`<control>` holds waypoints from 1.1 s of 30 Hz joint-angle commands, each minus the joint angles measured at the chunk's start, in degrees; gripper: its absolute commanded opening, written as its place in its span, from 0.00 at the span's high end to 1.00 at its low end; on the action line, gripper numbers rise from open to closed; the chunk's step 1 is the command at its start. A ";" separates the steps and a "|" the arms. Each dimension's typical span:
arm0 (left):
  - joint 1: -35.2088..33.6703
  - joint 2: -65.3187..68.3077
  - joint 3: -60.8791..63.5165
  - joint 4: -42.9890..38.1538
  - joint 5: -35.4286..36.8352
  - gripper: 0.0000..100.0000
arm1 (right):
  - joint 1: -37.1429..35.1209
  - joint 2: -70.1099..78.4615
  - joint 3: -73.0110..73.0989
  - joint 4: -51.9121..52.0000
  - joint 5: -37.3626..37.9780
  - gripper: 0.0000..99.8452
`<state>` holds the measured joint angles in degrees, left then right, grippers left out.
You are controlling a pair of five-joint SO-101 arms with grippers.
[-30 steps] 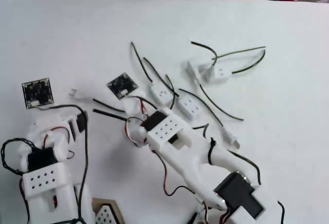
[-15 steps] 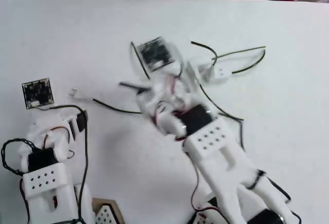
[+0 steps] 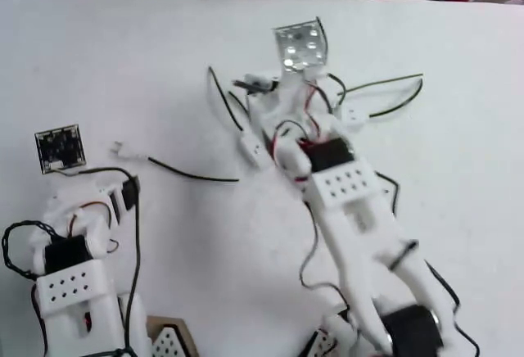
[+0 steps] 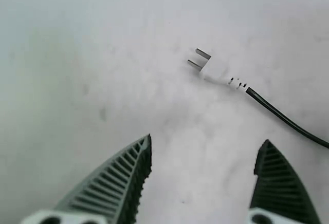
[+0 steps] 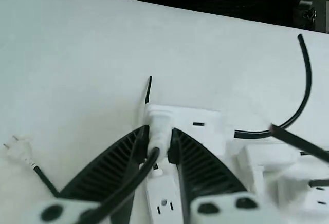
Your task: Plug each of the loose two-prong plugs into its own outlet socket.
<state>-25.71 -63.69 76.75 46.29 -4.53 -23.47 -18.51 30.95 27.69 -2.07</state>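
Landmark: loose plug (image 4: 212, 68), white, two prongs, lying flat on the white table (image 3: 426, 210) with its black cord (image 4: 285, 124) trailing off behind it. Left gripper (image 4: 205, 143) hangs over bare table near that plug, on its prong side. Its jaws are spread wide with nothing between them, and it is apart from both plug and cord. Left arm's small black camera board (image 3: 60, 146) hangs near the loose plug, on the side away from the cord. Well apart from the loose plug, past the far end of its cord, sits a cluster of white sockets and tangled black leads. Right gripper (image 5: 157, 134) is over that cluster, its jaws clamped on a second plug (image 5: 157, 126), white, with a dark lead running back between the fingers. The second plug's front end meets the edge of an outlet socket (image 5: 198, 124). Cannot tell whether the prongs are seated. Another outlet socket (image 5: 163, 203) lies just beside it, under the gripper. More white socket blocks (image 5: 267, 160) lie on the side of the cluster farther from the loose plug.
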 commanded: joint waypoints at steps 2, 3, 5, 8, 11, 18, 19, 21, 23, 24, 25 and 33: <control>-0.13 -1.27 0.53 -1.67 0.35 0.68 | 0.84 9.80 -7.30 -10.68 0.44 0.98; -0.13 -1.27 0.53 -1.67 0.35 0.68 | 0.92 12.53 -8.97 -11.65 0.44 0.98; -0.13 -1.27 0.53 -1.67 0.35 0.68 | 0.92 17.98 -12.75 -12.09 0.44 0.98; -0.13 -1.27 0.53 -1.67 0.35 0.68 | 1.19 25.80 -19.52 -10.15 0.44 0.98; -0.13 -1.27 0.53 -1.67 0.35 0.68 | 2.68 32.40 -26.73 -5.49 0.09 0.90; -0.13 -1.27 0.53 -1.67 0.35 0.68 | 3.82 35.74 -36.57 9.71 0.26 0.81; -0.13 -1.27 0.53 -1.67 0.35 0.68 | 3.74 34.42 -37.01 12.62 0.35 0.81; -0.13 -1.27 0.53 -1.67 0.35 0.68 | 3.56 31.16 -37.36 18.15 0.35 0.81; -0.13 -1.27 0.53 -1.67 0.35 0.68 | 3.74 27.38 -37.36 23.60 0.35 0.81; -0.13 -1.27 0.53 -1.67 0.35 0.68 | 3.91 25.54 -37.36 26.51 0.35 0.81; -0.13 -1.27 0.53 -1.67 0.35 0.68 | 4.18 23.60 -37.36 29.58 0.35 0.81; -0.13 -1.27 0.53 -1.67 0.35 0.68 | 9.89 11.21 -37.19 49.71 0.44 0.81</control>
<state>-25.71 -63.87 77.63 45.76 -4.53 -16.44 -1.19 -3.34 72.09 -2.15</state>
